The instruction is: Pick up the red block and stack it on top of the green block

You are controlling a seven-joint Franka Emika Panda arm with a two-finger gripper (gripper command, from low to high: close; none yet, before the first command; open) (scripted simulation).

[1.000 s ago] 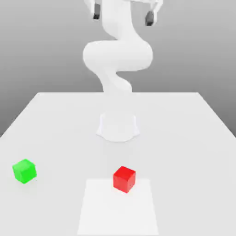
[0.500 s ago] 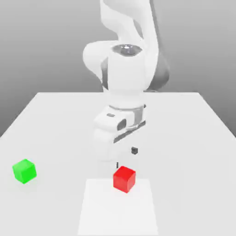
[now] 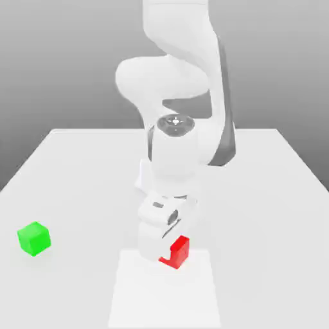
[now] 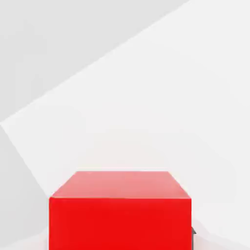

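One pincer (image 3: 168, 254), apparently closed on one red block (image 3: 180, 252), set cornerwise; one green block (image 3: 34, 238), also cornerwise. Both are cubes, neither longer one way.

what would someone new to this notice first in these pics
The red block jumps out first, bulking large in the hand view. In the exterior view it sits partly hidden behind the white end effector, while the bright green block stands apart toward the exterior view's left.
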